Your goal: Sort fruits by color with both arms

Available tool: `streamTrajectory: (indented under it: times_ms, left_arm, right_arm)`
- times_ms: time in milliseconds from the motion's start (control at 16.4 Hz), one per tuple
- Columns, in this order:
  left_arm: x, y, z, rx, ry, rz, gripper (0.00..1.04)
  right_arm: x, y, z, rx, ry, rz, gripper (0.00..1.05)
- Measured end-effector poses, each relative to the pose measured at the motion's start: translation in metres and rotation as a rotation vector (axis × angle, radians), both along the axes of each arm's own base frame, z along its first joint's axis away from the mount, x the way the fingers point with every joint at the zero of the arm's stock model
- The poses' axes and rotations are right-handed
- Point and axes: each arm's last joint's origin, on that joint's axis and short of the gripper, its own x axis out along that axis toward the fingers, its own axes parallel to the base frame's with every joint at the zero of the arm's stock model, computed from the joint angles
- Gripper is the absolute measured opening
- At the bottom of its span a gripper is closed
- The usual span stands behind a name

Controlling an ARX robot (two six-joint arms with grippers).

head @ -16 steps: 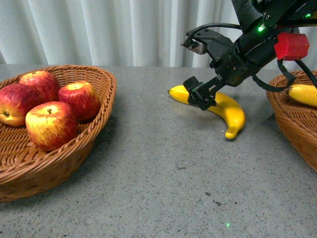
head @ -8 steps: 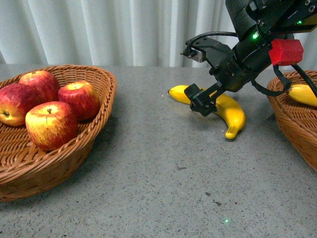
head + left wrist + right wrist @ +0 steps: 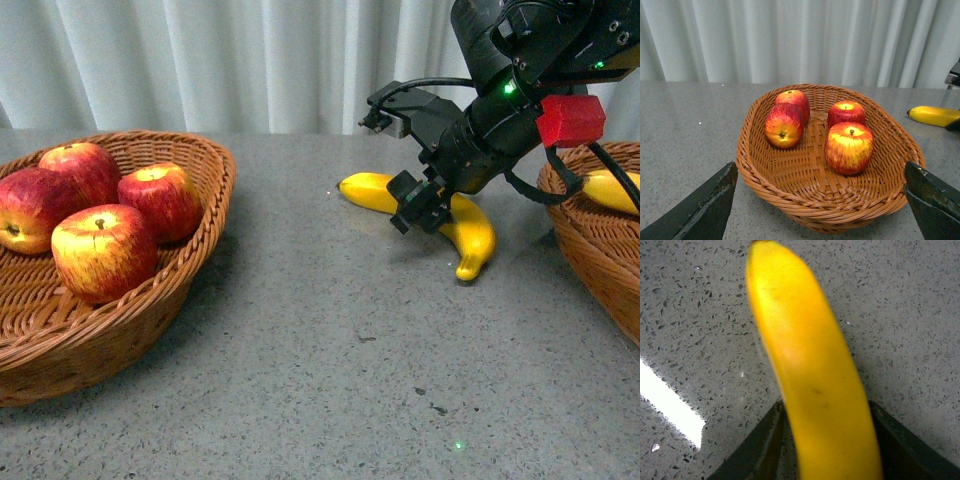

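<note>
Right gripper (image 3: 425,203) down over the middle of the banana (image 3: 462,222) on the table (image 3: 330,340), fingers straddling the fruit and close against its sides; cannot tell whether already clamped. Banana's long axis running away from the right basket (image 3: 590,235) toward the curtain side, curved tip nearest that basket. Right arm plainly the nearer one. Left gripper (image 3: 815,210) spread wide, empty, hovering before the left basket (image 3: 205,190). Four apples (image 3: 103,250) inside the left basket; another banana (image 3: 612,190) inside the right basket.
</note>
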Motion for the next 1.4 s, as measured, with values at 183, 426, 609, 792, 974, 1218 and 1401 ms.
streamTrajectory:
  times_ms: [183,426,609,792,974,1218,1401]
  left_arm:
    - [0.000,0.000,0.000,0.000,0.000,0.000,0.98]
    - [0.000,0.000,0.000,0.000,0.000,0.000,0.98]
    - [0.000,0.000,0.000,0.000,0.000,0.000,0.98]
    - [0.000,0.000,0.000,0.000,0.000,0.000,0.98]
    - [0.000,0.000,0.000,0.000,0.000,0.000,0.98]
    - [0.000,0.000,0.000,0.000,0.000,0.000,0.98]
    - [0.000,0.000,0.000,0.000,0.000,0.000,0.98]
  right_arm:
    - [-0.005,-0.001,0.010,0.070,-0.054,0.009,0.32]
    - [-0.089,-0.122,0.107,0.326,-0.365,-0.208,0.32]
    - [-0.118,-0.163,0.071,0.253,-0.262,-0.289,0.32]
    - [-0.132,-0.182,0.064,0.221,-0.240,-0.315,0.32]
    - [-0.135,-0.182,0.069,0.227,-0.248,-0.292,0.59]
    - [-0.137,-0.182,0.077,0.255,-0.271,-0.274,0.96]
    - [-0.150,-0.182,0.112,0.319,-0.388,-0.259,0.98]
